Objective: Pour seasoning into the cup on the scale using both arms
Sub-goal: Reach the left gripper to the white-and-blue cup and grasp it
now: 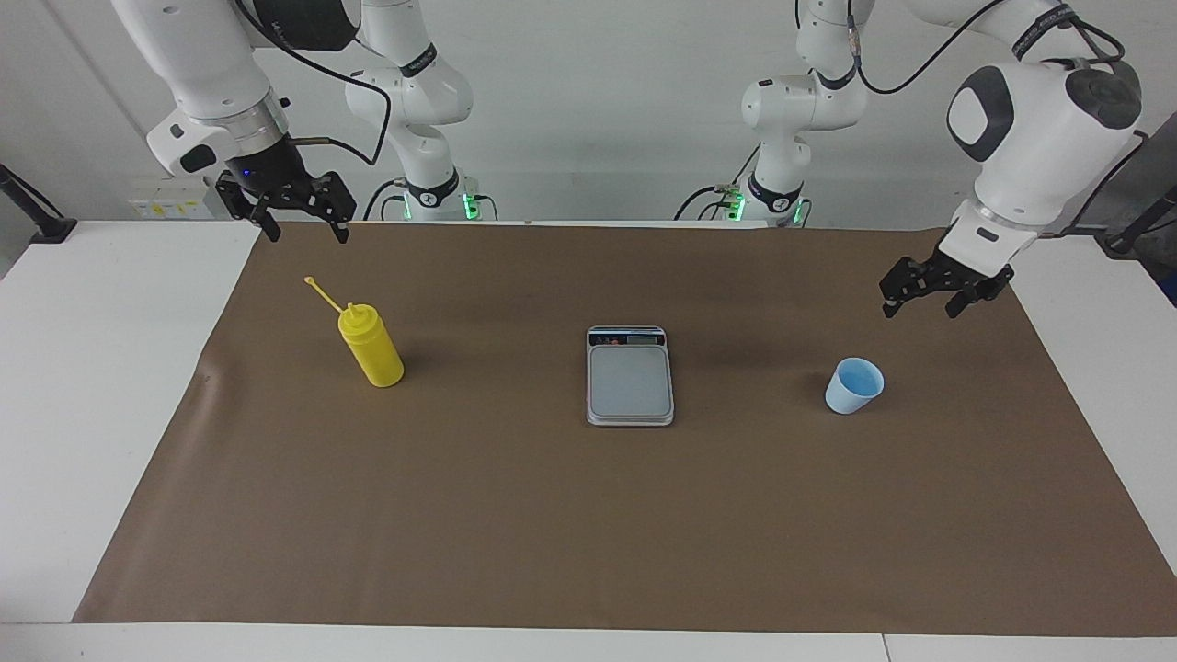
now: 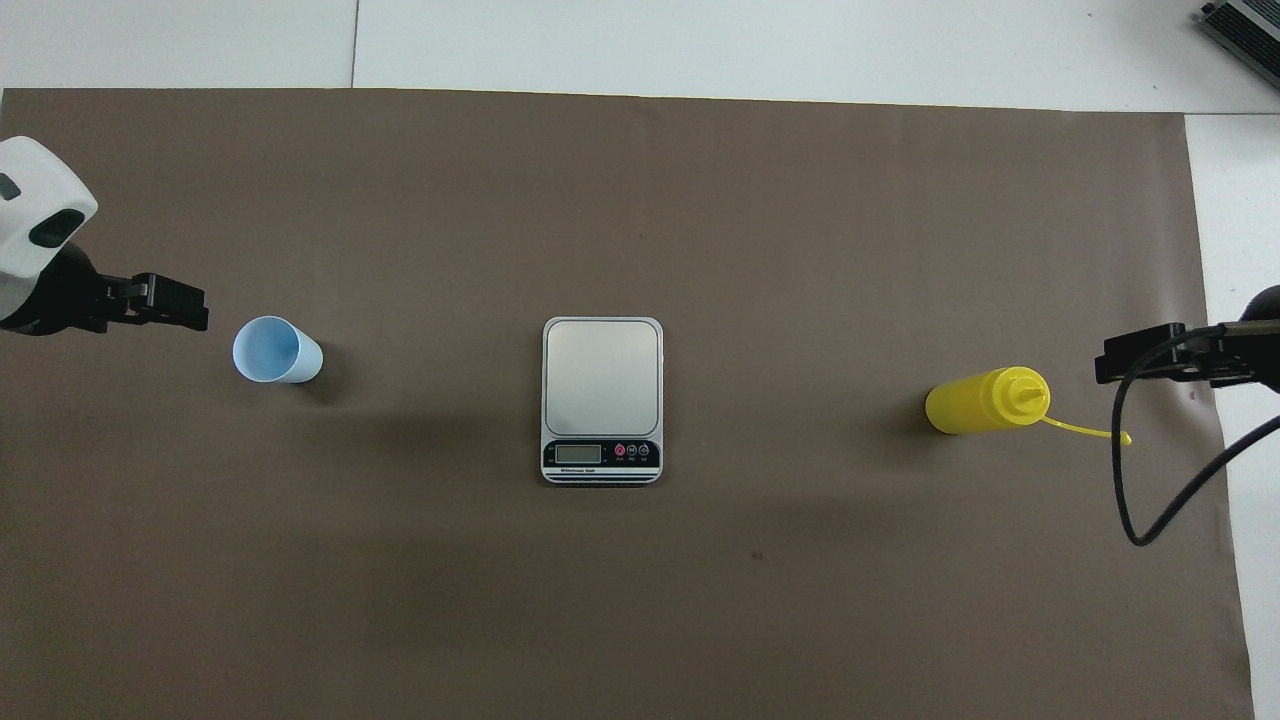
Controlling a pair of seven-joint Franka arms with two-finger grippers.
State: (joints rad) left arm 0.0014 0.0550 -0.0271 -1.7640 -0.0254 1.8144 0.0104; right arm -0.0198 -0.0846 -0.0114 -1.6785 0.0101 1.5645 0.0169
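Small light-blue tapered plastic cup [image 1: 854, 385]: upright, likely light, thin-walled, crushable, best held mid-wall; left gripper [image 1: 931, 301] spread wide at its ten o'clock; right gripper [image 1: 300, 222] wide, waiting.

table cover [image 1: 515, 515]: matt brown paper, smooth
seasoning [image 1: 371, 348]: opaque yellow plastic, slight sheen
cup [image 1: 854, 386]: light-blue plastic, smooth
scale [image 1: 630, 379]: silver-grey brushed metal plate, glossy dark display strip
arms [image 1: 1039, 119]: glossy white shells

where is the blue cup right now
The cup stands upright on the brown mat toward the left arm's end of the table, beside the scale but apart from it.
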